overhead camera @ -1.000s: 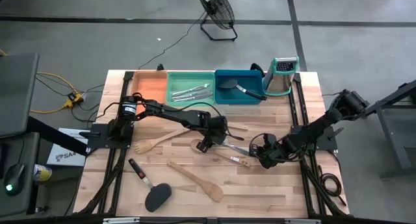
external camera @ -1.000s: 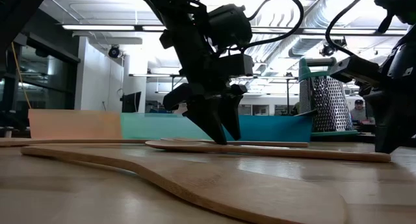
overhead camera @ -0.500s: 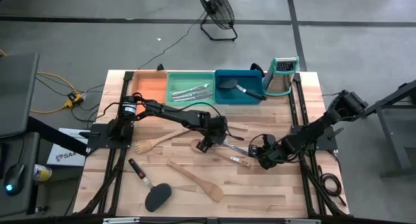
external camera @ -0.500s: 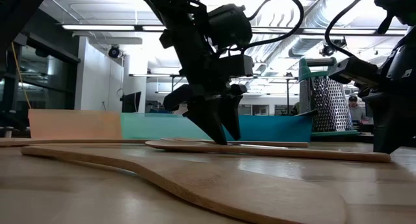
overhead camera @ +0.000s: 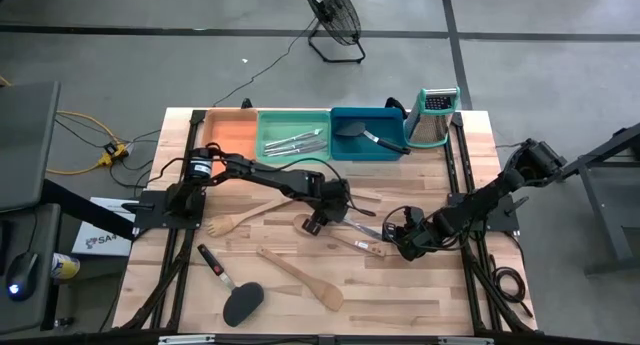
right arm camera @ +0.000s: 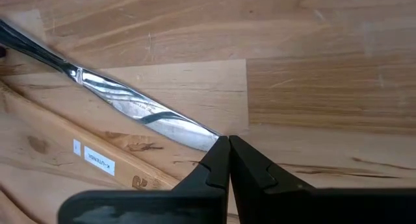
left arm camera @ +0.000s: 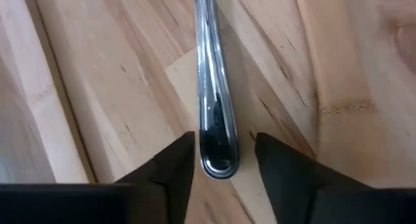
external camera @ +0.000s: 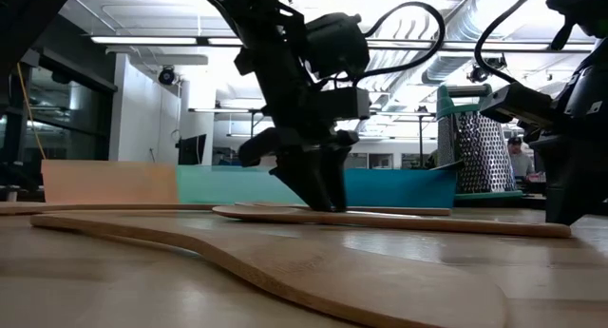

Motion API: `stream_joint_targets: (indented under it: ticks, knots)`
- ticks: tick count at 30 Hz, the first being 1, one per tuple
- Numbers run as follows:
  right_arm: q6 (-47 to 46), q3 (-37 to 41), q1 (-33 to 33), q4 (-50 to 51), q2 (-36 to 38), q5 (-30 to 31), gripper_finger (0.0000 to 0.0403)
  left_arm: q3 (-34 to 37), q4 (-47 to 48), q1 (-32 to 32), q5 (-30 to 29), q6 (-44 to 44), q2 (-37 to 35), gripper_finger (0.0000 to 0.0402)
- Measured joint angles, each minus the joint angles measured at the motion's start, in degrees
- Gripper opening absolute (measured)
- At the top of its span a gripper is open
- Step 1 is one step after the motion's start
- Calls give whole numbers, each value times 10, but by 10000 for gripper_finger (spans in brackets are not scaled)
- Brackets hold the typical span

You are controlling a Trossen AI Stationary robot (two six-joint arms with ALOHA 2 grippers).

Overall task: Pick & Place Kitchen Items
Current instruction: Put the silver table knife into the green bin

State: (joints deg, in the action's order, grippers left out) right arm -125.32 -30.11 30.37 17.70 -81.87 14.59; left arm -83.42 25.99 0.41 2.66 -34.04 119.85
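Left wrist view: left gripper [left arm camera: 221, 159] down at the table [left arm camera: 104, 87], fingers apart around the knife [left arm camera: 213, 87] handle end. Right gripper [right arm camera: 229, 160] fingers together, touching the blade tip.

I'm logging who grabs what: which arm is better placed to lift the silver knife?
Left. Its hand is down at the knife, open fingers on either side of the handle end. The right hand is shut, its tips only touching the blade tip.

Floor: grey concrete [overhead camera: 560, 25], dark seam lines.
Fan: black, on floor [overhead camera: 333, 20] behind table.
Ceiling: long strip lights [external camera: 161, 40], exposed ducts [external camera: 480, 14].
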Motion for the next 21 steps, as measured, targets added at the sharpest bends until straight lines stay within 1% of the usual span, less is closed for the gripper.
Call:
stream_joint_targets:
  ticks: [4, 7, 9, 12, 16, 18, 20, 21]
  knots:
    - [0, 0, 0, 0, 0, 0, 3, 0, 9, 0, 0, 13, 5, 112]
    - [0, 0, 0, -1, 0, 0, 3, 0, 11, 0, 0, 33, 16, 85]
    - [0, 0, 0, -2, 0, 0, 3, 0, 15, 0, -2, 42, 20, 75]
    - [0, 1, 0, -2, 0, -1, 3, -1, 21, 0, -5, 47, 32, 72]
    - [0, 1, 0, -2, 0, -2, 3, -2, 37, 0, 22, 52, 47, 64]
    - [0, 1, 0, -2, 0, -2, 3, -3, 47, 1, 35, 54, 50, 43]
    - [0, 1, 0, -3, 0, -2, 3, -3, 50, 0, 45, 54, 53, 13]
    - [0, 1, 0, -3, 0, -2, 3, -3, 50, 0, 48, 57, 53, 7]
